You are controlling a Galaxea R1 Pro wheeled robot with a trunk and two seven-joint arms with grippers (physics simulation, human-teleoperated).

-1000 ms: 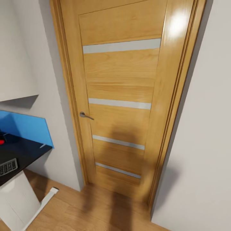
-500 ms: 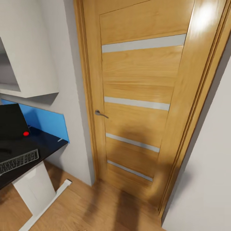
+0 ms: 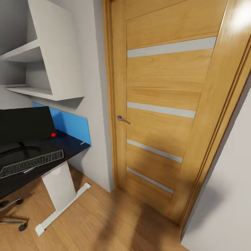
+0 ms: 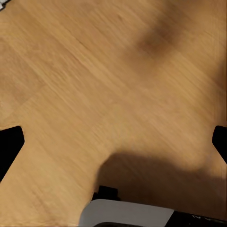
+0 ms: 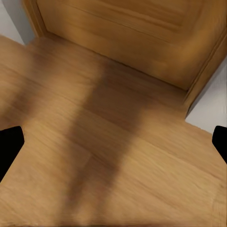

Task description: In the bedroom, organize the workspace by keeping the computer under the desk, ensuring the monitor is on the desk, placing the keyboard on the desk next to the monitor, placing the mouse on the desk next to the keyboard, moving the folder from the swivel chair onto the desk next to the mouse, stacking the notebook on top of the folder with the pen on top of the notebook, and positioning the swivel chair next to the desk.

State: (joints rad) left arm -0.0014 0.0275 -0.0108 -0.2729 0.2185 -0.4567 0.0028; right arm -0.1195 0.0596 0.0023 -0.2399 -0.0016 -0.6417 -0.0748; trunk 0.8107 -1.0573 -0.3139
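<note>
I find the monitor [image 3: 24, 123] and keyboard [image 3: 31, 163] already set on the desk [image 3: 75, 146] beside the door [image 3: 164, 101], likely arranged; both grippers' fingers spread apart over floor [image 4: 94, 71].

No readable text, label, brand, number or sign is showing in any view. The keyboard [image 3: 32, 163] on the desk [image 3: 71, 148] is showing rows of keys, but their legends are too small and blurred to read. The monitor [image 3: 26, 124] is showing a dark face with a small red dot at its lower corner, no lettering legible. The door [image 3: 164, 104] is carrying plain pale strips and a metal handle [image 3: 122, 119], unmarked. The wrist views are showing bare wood floor [image 4: 94, 85], with no markings.
</note>
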